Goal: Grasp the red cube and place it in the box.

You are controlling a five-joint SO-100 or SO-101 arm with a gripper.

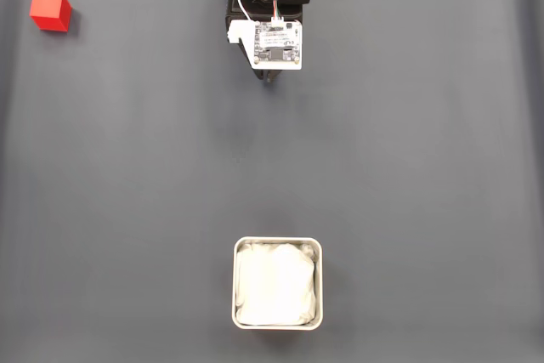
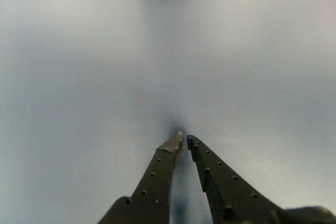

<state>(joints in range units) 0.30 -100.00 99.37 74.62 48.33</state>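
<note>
The red cube [image 1: 50, 10] sits alone near the top left corner of the dark grey mat [image 1: 127, 176] in the fixed view, resting flat with one upper face and a darker side face showing, and nothing touches it. Being a cube, it has no long axis to speak of; its edges look nearly square to the mat's edges, turned only a little. From there, going right along the top edge, you come to the arm [image 1: 272, 6] at top centre, with its small white circuit board [image 1: 278, 44] facing up, and the gripper [image 1: 270, 81] poking out just below that board. So the cube lies well apart from the gripper, off to the left in the fixed view and slightly higher up the frame. I'd say the coming move is mostly a sideways swing toward that corner. In the wrist view the gripper [image 2: 184, 140] hangs over bare mat with its two dark fingers drawn nearly together at the tips, just a thin sliver between them, pinching nothing. The box [image 1: 278, 245], white-lined and empty, waits at bottom centre, straight down the frame from the arm and far from the cube.
</note>
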